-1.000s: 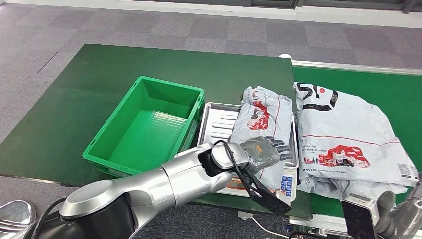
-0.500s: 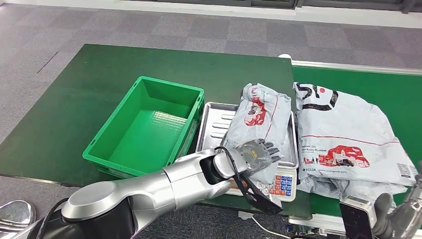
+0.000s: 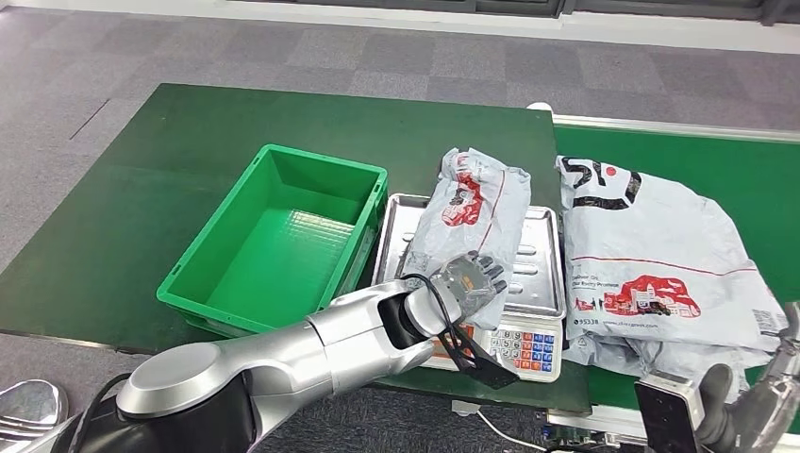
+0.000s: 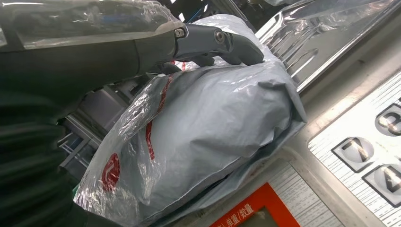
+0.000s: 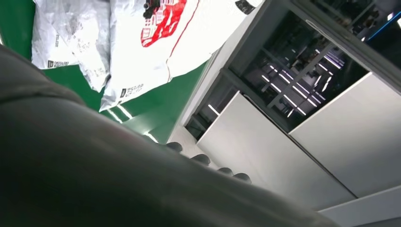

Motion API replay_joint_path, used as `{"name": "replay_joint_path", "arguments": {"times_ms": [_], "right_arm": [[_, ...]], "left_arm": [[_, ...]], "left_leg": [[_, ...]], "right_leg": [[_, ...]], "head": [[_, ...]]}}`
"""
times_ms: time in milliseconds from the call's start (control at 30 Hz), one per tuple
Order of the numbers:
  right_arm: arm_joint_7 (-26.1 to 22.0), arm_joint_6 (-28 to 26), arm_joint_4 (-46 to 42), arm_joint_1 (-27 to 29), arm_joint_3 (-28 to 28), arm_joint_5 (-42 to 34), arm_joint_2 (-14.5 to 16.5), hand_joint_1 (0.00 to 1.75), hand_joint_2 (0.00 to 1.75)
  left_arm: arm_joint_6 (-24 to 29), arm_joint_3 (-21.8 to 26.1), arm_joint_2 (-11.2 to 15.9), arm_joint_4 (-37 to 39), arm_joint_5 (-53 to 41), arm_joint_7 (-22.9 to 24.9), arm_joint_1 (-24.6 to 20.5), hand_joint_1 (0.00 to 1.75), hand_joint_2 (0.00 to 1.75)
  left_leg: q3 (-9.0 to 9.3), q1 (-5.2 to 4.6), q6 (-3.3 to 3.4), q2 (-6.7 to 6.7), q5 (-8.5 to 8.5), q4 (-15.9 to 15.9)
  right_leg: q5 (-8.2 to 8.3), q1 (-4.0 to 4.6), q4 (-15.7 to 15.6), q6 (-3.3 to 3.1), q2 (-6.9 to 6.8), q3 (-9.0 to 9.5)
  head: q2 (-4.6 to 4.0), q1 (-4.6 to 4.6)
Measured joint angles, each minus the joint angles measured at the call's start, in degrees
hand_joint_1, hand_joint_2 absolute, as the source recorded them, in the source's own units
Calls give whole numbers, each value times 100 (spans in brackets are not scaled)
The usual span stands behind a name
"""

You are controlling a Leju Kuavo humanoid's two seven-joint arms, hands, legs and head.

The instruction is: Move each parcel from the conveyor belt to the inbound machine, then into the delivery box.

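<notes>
- The left hand (image 3: 469, 280) rests on the near end of a grey parcel (image 3: 464, 226) lying across the scale's steel tray (image 3: 541, 274).
- The green box (image 3: 274, 236) sits just left of the scale.
- The right hand (image 3: 755, 411) hangs below the conveyor belt (image 3: 764, 179); its grasp cannot be told.

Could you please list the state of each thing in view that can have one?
Small parcel: on the scale tray, near end under the left hand.
Green box: empty.
Scale: bearing the small parcel.
Large parcel: lying flat on the conveyor belt.
Right hand: low beside the belt, grip unclear.
</notes>
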Motion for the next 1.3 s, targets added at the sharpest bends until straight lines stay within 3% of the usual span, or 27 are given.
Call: {"name": "replay_joint_path", "arguments": {"times_ms": [233, 367, 933, 1133, 1300], "right_arm": [[11, 25, 20, -39, 41, 30, 23, 0, 0], [32, 26, 43, -54, 99, 12, 23, 0, 0], [139, 104, 63, -111, 179, 114, 23, 0, 0], [130, 174, 62, -86, 179, 65, 23, 0, 0], [78, 207, 60, -7, 179, -30, 23, 0, 0]], "left_arm": [[31, 0, -2, 48, 17, -14, -2, 0, 175], [34, 4, -2, 74, 73, -68, -2, 175, 175], [-139, 28, -17, 141, 254, -315, -34, 175, 175], [587, 270, -15, 68, 446, -348, -57, 175, 175], [1319, 839, -15, -344, 290, -426, -89, 175, 175]], "left_leg": [[2, 0, 0, 0, 1, 0], [6, 0, 1, 0, 1, 0], [24, 0, 1, -1, 1, 0], [21, 0, 1, -2, 0, 0], [17, -1, 2, -2, -2, 0]], "right_leg": [[0, 0, 0, 0, 0, 4], [1, 0, 0, 1, -2, 9], [1, 0, 0, 1, -2, 27], [0, 0, 0, 0, -3, 22], [-1, -1, 0, 0, -2, 19]], "head": [[0, 2], [0, 2], [0, 1], [0, 1], [0, 1]]}}
